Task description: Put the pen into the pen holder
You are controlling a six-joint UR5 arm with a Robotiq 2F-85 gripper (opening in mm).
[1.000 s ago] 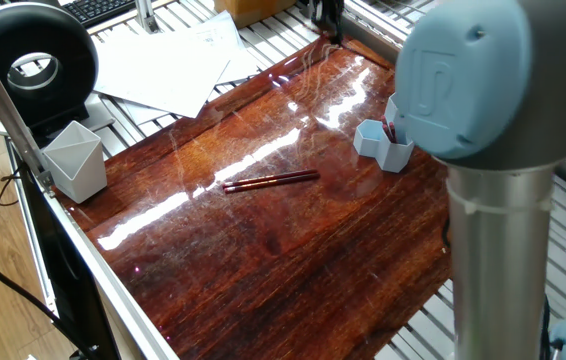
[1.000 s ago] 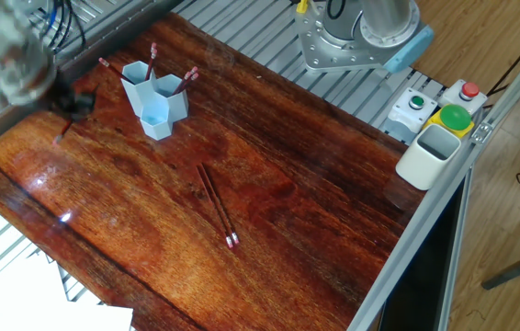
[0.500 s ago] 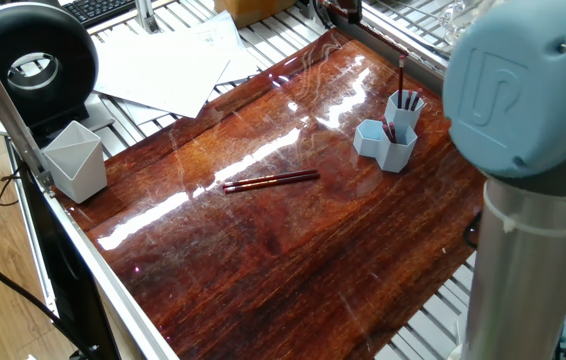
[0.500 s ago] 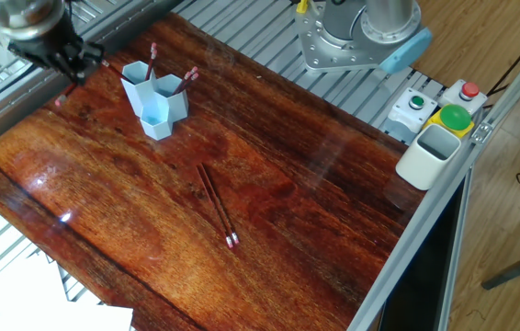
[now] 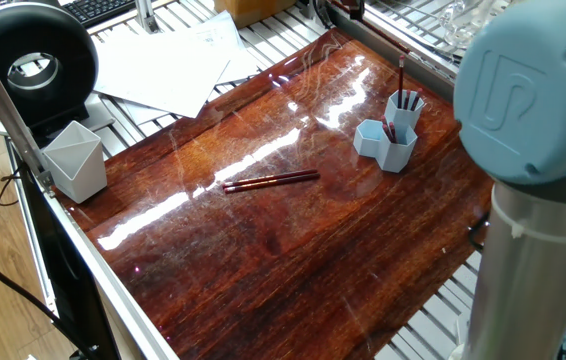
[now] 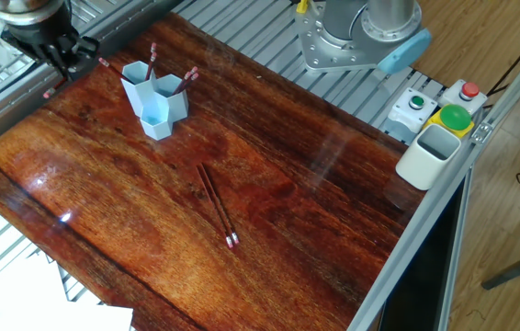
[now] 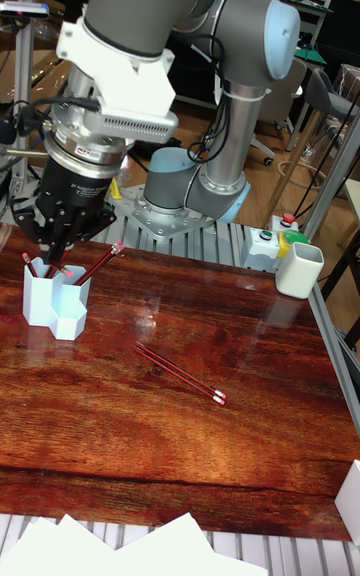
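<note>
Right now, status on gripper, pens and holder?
Gripper just above light blue hexagonal-tube plastic pen holder, jaws closed. Two dark red pens lying side by side mid-table, not gripped. Nothing between them and the holder.

UR5 arm [image 7: 235,46]: silver-grey tubes, pale blue-grey joint caps, black gripper end.

Joint cap [image 5: 531,85] is rounded, pale blue, with an embossed logo and one small screw; a brushed-metal tube sits under it. White angular wrist bracket [image 7: 125,86] has a slotted grey strip along its edge. Below it are a black cylinder with a silver band and a small label, then the dark gripper [image 7: 60,236]. Black cables loop beside the wrist. Base mounts on a square metal plate [image 6: 333,41].
</note>
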